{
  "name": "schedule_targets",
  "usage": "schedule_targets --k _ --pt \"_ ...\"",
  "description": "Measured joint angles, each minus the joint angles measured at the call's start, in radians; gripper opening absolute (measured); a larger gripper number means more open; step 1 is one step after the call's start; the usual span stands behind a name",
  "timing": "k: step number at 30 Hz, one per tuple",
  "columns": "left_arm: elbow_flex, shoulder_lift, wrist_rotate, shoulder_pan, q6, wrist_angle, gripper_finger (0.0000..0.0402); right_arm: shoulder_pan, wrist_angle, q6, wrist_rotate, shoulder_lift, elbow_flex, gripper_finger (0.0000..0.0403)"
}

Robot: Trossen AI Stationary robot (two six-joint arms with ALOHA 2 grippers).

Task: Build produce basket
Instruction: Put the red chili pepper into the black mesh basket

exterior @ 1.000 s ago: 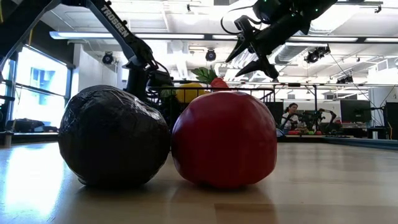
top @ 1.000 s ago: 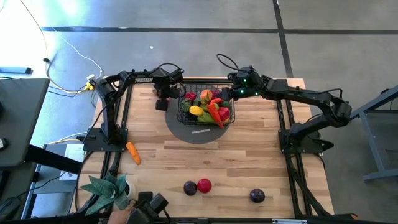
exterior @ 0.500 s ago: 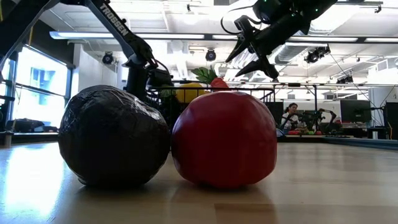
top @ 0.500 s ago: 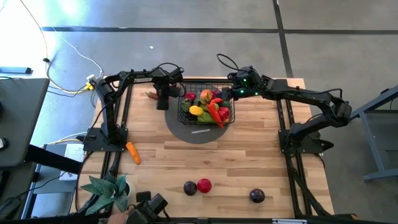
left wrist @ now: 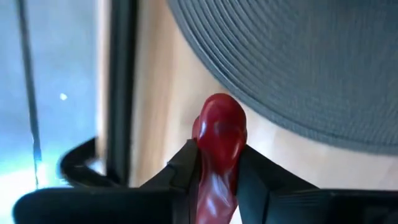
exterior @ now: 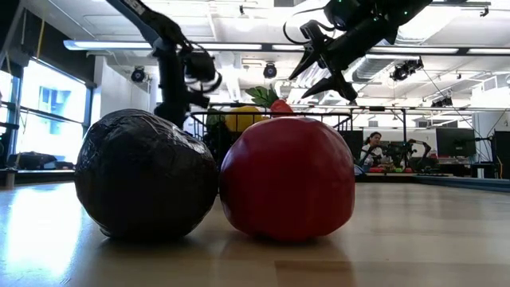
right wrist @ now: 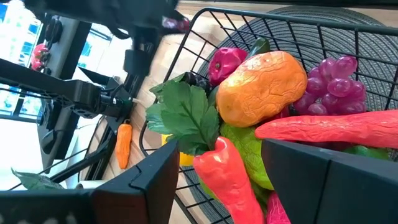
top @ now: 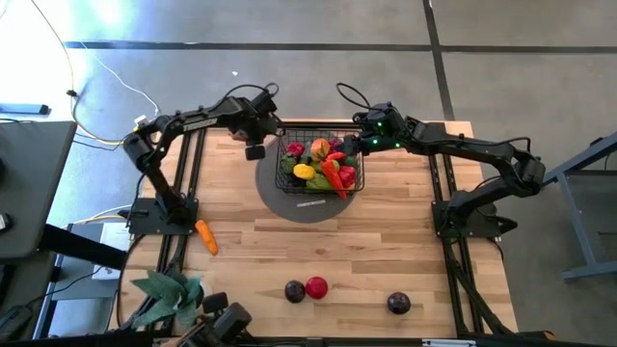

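The black wire basket [top: 318,129] stands on a round grey mat [top: 307,205] at the table's far middle, heaped with produce [top: 323,166]: peppers, grapes and leaves [right wrist: 261,93]. My left gripper [top: 251,138] hangs above the table just left of the basket, shut on a dark red, pepper-like piece of produce [left wrist: 219,124]. My right gripper [top: 362,145] hovers open over the basket's far right corner, its fingers [exterior: 323,68] spread above the heap, touching nothing. My left gripper pinches the red piece between its two fingers [left wrist: 186,165]. The fingers sit on its two sides [left wrist: 214,163]. Its rounded end [left wrist: 221,112] sticks out past the fingertips. The piece is lifted clear of the table, beside the mat's edge.
An orange carrot [top: 203,236] lies near the left edge. A dark plum [top: 295,291] and a red apple [top: 316,287] sit together near the front edge, another dark plum [top: 398,304] to their right. A leafy plant [top: 166,292] stands at the near left corner.
My left gripper has shut on the red piece, which lay on the table left of the basket, and has risen with it; the piece is now lifted clear. My right gripper has kept still.
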Motion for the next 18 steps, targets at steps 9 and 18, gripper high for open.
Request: schedule_targets --k 9,18 --pt "0.0 -0.124 0.142 0.0 -0.096 0.052 0.0063 0.0 0.0 0.0 0.0 0.0 0.0 0.021" --pt "0.0 -0.2 0.135 -0.021 -0.102 0.062 0.0064 0.001 0.0 -0.001 0.012 0.0 0.0 0.021"
